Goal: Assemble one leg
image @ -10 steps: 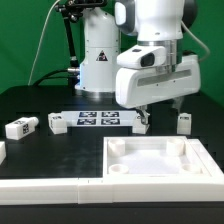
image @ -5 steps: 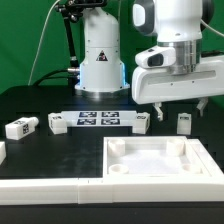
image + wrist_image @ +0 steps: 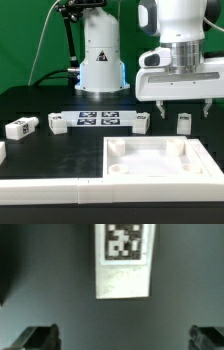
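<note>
Leg (image 3: 125,276): smooth white rectangular plastic block

A robotics lab: green backdrop (image 3: 15,40), black table (image 3: 30,102), tagged marker board (image 3: 98,120).

Marker board (image 3: 98,120) flat on black table (image 3: 40,100). Large white tray (image 3: 160,146) nearer than it, toward the exterior view's right. Green backdrop (image 3: 25,40) behind.
</note>
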`<state>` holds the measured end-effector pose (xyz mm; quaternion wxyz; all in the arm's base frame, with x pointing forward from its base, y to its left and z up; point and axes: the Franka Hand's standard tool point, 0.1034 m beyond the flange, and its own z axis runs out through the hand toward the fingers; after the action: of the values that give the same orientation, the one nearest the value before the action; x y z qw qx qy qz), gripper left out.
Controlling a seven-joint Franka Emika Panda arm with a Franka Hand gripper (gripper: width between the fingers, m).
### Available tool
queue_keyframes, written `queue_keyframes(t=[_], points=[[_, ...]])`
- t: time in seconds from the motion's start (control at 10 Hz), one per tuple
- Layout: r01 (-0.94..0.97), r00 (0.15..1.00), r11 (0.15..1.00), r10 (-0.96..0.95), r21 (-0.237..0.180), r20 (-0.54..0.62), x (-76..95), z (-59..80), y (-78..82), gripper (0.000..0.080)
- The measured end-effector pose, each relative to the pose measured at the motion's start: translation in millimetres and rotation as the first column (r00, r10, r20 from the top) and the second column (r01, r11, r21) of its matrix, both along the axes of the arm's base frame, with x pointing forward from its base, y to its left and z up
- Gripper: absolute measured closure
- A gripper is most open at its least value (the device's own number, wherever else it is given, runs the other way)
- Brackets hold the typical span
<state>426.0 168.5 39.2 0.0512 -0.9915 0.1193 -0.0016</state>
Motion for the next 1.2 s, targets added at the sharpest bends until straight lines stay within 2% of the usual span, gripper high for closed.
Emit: queue_keyframes(t=[0.4,0.6,0.8,0.9,1.2], points=[[-0.024,0.998,1.000,0.024,-0.009,-0.055,-11.7,-5.0,1.6,0.0151],[-0.059,0.975,0.998,0.057,-0.001,-0.216,-15.6,-5.4,-4.9,0.0151],[-0.085,0.927,0.996,0.091,0.031,-0.364,-14.2,-5.2,-8.7,0.0151],[-0.085,0.910,0.996,0.093,0.037,-0.403,-12.7,-6.0,-8.4,0.0151],[-0.077,0.786,0.994,0.110,0.080,-0.608,-18.2,-1.7,-4.7,0.0151]])
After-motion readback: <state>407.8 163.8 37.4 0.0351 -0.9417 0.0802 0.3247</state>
